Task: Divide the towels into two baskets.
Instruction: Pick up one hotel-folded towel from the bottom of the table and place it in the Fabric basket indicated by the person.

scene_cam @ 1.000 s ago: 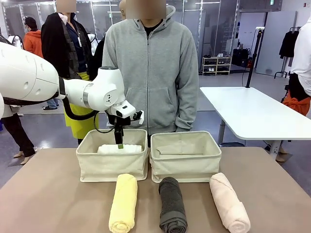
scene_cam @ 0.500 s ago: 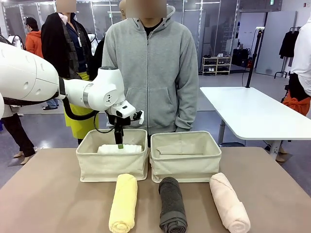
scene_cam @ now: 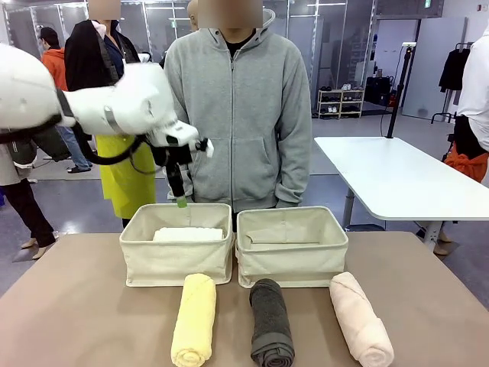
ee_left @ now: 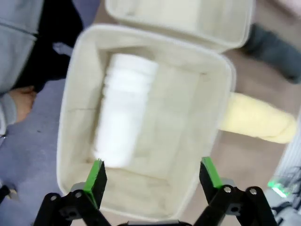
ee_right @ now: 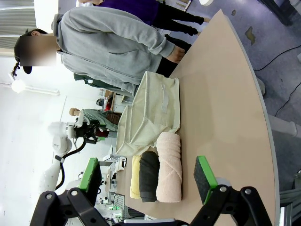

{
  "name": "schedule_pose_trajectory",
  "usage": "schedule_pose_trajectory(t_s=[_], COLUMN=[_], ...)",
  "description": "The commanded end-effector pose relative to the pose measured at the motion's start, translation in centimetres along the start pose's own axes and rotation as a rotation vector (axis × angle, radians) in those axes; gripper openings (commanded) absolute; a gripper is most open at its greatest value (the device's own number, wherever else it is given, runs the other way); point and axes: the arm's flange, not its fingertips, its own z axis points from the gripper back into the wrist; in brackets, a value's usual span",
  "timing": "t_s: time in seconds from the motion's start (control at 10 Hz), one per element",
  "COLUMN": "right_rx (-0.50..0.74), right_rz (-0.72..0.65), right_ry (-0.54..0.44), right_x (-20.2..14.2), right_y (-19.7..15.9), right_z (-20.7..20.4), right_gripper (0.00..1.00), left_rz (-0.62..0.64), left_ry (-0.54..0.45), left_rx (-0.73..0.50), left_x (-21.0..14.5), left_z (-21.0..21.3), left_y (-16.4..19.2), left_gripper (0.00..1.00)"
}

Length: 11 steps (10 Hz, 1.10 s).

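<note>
The left jaws are wide apart, nothing between them. On the left wrist cam I see the green pads (ee_left: 96,176) at the bottom corners, looking straight down into the first basket (ee_left: 174,132). The white towel (ee_left: 124,108) lies inside it, along the wall at frame left; the rest of the floor is bare. The second basket (ee_left: 188,19) sits just beside it at the top edge of frame. The yellow towel (ee_left: 256,122) is outside the first basket at mid right, the grey towel (ee_left: 277,52) at upper right, blurred.

Front cam: the left jaws hang in the air above the first basket's far rim, left of centre, clear of the cloth. A person (scene_cam: 244,107) in a grey hoodie stands behind both baskets, centre frame. Yellow, grey and the pink towel (scene_cam: 360,317) lie on the counter (scene_cam: 76,306) along the bottom, in that order from the left, apart from each other, ends pointing at the baskets.

On the other arm the right jaws are apart too, empty. The right wrist cam looks along the counter: three loose towels lined up at lower centre, baskets just past them.
</note>
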Motion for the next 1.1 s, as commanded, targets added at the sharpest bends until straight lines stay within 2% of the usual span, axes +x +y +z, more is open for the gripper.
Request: schedule_pose_trajectory(t_s=[0.0,0.1,0.3,0.5,0.6,0.7,1.0], right_rx=[0.013,0.013,0.013,0.013,0.013,0.013,0.013], right_rz=[-0.004,-0.004,-0.004,-0.004,-0.004,-0.004,-0.004], right_ry=[-0.012,-0.012,-0.012,-0.012,-0.012,-0.012,-0.012], right_x=[0.0,0.0,0.0,0.0,0.0,0.0,0.0], right_y=[0.4,0.4,0.4,0.4,0.4,0.4,0.4], right_z=[0.1,0.1,0.1,0.1,0.1,0.1,0.1], right_gripper=[1.00,1.00,1.00,1.00,1.00,1.00,1.00], left_rz=[0.121,0.164,0.287,0.403,0.457,0.562,0.803], left_ry=[-0.179,-0.303,-0.348,-0.493,-0.535,-0.566,-0.809], left_rx=[-0.181,-0.281,-0.357,-0.417,-0.464,-0.461,-0.453], left_x=[-6.1,-8.9,-14.9,-20.0,-22.7,-25.7,-35.2], left_z=[1.2,2.2,2.5,1.6,1.1,0.9,1.2], left_y=[-3.9,-5.7,-8.6,-10.8,-11.9,-12.7,-14.0], left_gripper=[1.00,1.00,1.00,1.00,1.00,1.00,1.00])
